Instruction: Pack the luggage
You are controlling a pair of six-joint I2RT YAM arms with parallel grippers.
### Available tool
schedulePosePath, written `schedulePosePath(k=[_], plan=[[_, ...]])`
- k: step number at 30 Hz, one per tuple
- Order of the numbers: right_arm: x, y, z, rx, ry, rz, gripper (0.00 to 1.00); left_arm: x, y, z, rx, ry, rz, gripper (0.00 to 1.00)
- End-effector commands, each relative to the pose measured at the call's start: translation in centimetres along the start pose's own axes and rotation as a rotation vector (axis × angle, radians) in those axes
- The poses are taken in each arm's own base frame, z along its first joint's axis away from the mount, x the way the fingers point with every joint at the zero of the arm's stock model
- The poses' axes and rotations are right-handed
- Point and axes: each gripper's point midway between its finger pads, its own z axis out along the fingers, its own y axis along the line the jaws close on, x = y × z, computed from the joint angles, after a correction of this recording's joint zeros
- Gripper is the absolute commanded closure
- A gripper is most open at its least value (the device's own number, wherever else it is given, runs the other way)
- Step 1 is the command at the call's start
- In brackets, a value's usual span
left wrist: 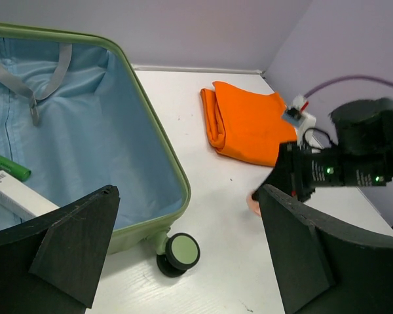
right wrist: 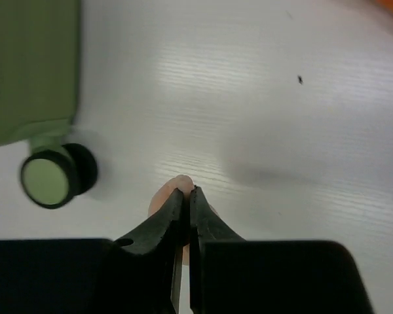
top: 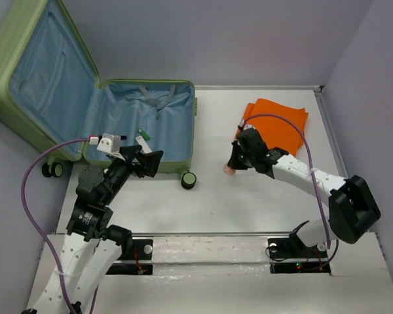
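Just beside the left gripper (top: 145,159), the luggage (top: 191,127) lies open.

Your left gripper (left wrist: 188,196) is spread wide over the white desk (left wrist: 209,196). To your left lies the open light-green hard-shell suitcase (left wrist: 160,140), with a green tube (left wrist: 10,167) and a white box (left wrist: 16,195) inside. A folded orange cloth (left wrist: 249,124) lies beyond. The right gripper (left wrist: 275,186) has a small pink object (left wrist: 255,204) at its tip.
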Motion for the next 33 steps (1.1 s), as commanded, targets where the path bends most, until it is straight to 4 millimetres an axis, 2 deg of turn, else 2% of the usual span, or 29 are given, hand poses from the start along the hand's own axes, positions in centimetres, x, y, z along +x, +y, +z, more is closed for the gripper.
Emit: schedulePosePath(k=[1, 2, 4, 5, 6, 8, 9, 10, 12, 13, 15, 16, 17, 18, 19, 20, 22, 23, 24, 26, 28, 29, 33], plan=[[-10.6, 14.5, -4.3, -0.405, -0.227, -0.080, 0.93, -2.1, -1.1, -0.3, 0.038, -0.066, 0.014, 0.01], [-12.2, 16.2, -4.4, -0.441, -0.245, -0.081, 0.93, -2.1, -1.1, -0.3, 0.036, -0.066, 0.012, 0.01], [-13.2, 21.4, -4.8, -0.558, -0.249, -0.112, 0.93, -2.2, -0.8, -0.3, 0.019, -0.074, 0.014, 0.01], [-14.4, 24.7, -4.2, -0.633, -0.234, -0.126, 0.71, -2.3, -0.6, -0.3, 0.008, -0.077, 0.013, 0.01], [-14.9, 25.7, -3.6, -0.648, -0.223, -0.131, 0.56, -2.4, -0.5, -0.4, 0.003, -0.079, 0.015, 0.01], [-15.6, 26.4, -2.8, -0.637, -0.222, -0.132, 0.33, -2.4, -0.4, -0.4, -0.002, -0.079, 0.017, 0.01], [-15.7, 26.0, -2.6, -0.615, -0.232, -0.134, 0.17, -2.5, -0.4, -0.5, -0.001, -0.082, 0.018, 0.01], [-16.4, 24.5, -2.2, -0.578, -0.247, -0.122, 0.12, -2.4, -0.5, -0.5, 0.002, -0.079, 0.016, 0.01], [-16.0, 21.7, -1.9, -0.537, -0.228, -0.100, 0.12, -2.5, -0.6, -0.5, 0.005, -0.083, 0.017, 0.01], [-16.9, 19.4, -1.5, -0.496, -0.240, -0.075, 0.13, -2.6, -0.7, -0.6, 0.008, -0.087, 0.018, 0.01], [-16.4, 14.9, -1.0, -0.386, -0.255, -0.057, 0.19, -2.7, -0.8, -0.7, 0.013, -0.088, 0.020, 0.01], [-17.5, 11.1, -0.2, -0.283, -0.284, -0.028, 0.36, -2.6, -0.8, -0.7, 0.012, -0.085, 0.021, 0.01], [-17.4, 8.7, 0.3, -0.223, -0.283, -0.013, 0.49, -2.6, -0.8, -0.7, 0.013, -0.083, 0.022, 0.01], [-16.5, 5.6, 1.4, -0.140, -0.261, 0.001, 0.54, -2.4, -0.8, -0.6, 0.013, -0.076, 0.021, 0.01], [-16.3, 1.6, 2.7, -0.014, -0.234, -0.001, 0.65, -2.4, -0.9, -0.6, 0.016, -0.074, 0.020, 0.01], [-16.3, -0.3, 2.7, 0.063, -0.233, -0.010, 0.68, -2.4, -0.9, -0.5, 0.017, -0.072, 0.020, 0.01], [-16.1, -3.6, 4.0, 0.210, -0.206, -0.049, 0.67, -2.2, -0.9, -0.4, 0.018, -0.068, 0.020, 0.01], [-15.6, -4.8, 4.3, 0.273, -0.175, -0.091, 0.55, -2.2, -0.9, -0.4, 0.019, -0.069, 0.020, 0.01], [-15.8, -5.7, 4.7, 0.298, -0.159, -0.096, 0.48, -2.2, -0.9, -0.4, 0.020, -0.067, 0.020, 0.01], [-16.0, -6.6, 6.1, 0.335, -0.125, -0.129, 0.39, -2.1, -0.8, -0.3, 0.018, -0.063, 0.017, 0.01], [-16.9, -7.0, 6.7, 0.358, -0.110, -0.149, 0.37, -1.9, -0.8, -0.1, 0.020, -0.052, 0.018, 0.01], [-15.9, -7.7, 8.4, 0.381, -0.060, -0.161, 0.36, -1.8, -0.9, 0.0, 0.024, -0.049, 0.017, 0.01], [-14.0, -8.5, 11.6, 0.403, 0.038, -0.182, 0.37, -1.7, -0.9, 0.1, 0.026, -0.045, 0.017, 0.01]])
